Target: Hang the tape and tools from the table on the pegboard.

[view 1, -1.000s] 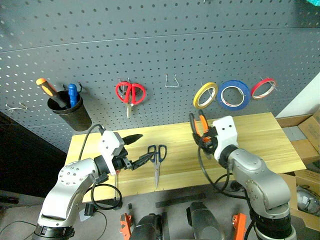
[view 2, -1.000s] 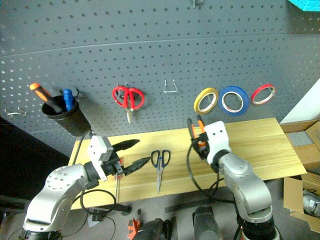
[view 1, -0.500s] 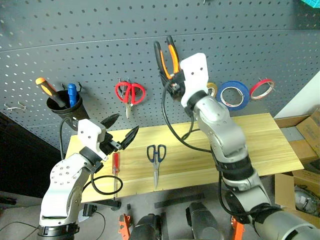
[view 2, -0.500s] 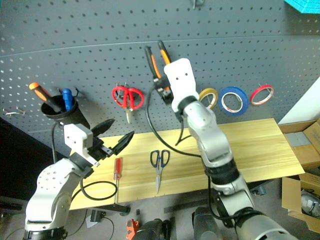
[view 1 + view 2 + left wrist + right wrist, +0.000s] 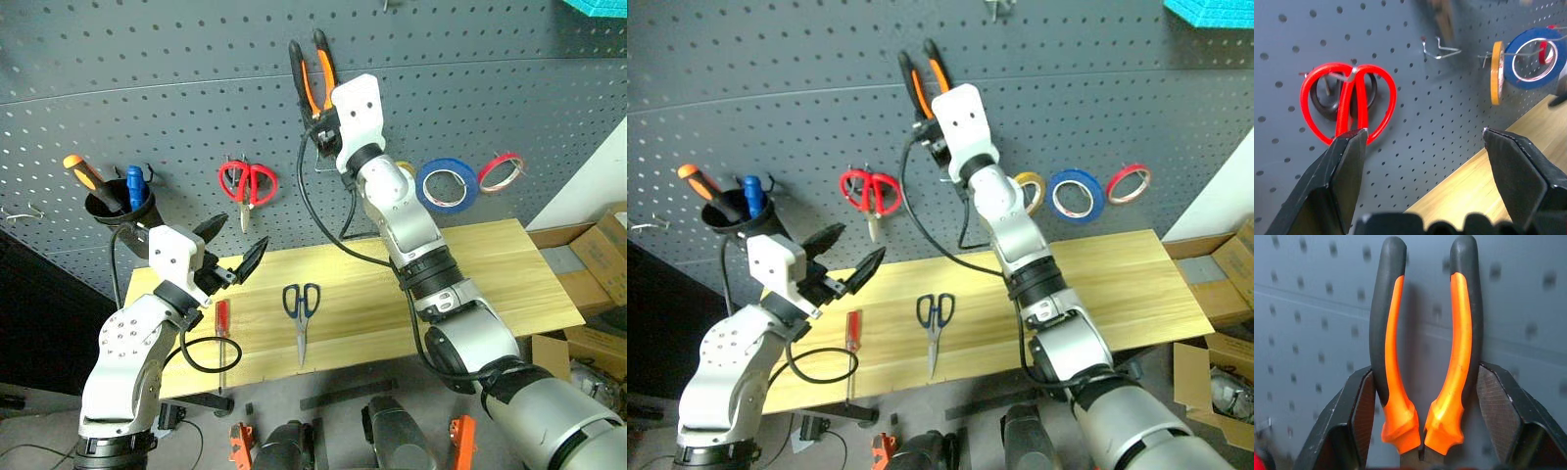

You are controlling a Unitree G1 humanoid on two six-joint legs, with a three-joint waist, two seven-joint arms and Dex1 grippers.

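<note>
I've got the pliers point(image 5: 312, 73) clamped handles-up in my right gripper point(image 5: 1422, 396), long axis vertical against the pegboard point(image 5: 509, 69), just above the empty wire hook point(image 5: 1442, 49). My left gripper point(image 5: 230, 257) hangs with fingers apart.

The right end effector point(image 5: 315, 93), clamped on the pliers point(image 5: 312, 70), is now raised from above the bench point(image 5: 509, 264) to the upper centre of the frame, against the pegboard point(image 5: 147, 88). The left end effector point(image 5: 233, 251) is lifted slightly, uncovering the red-handled screwdriver point(image 5: 221, 323).
</note>
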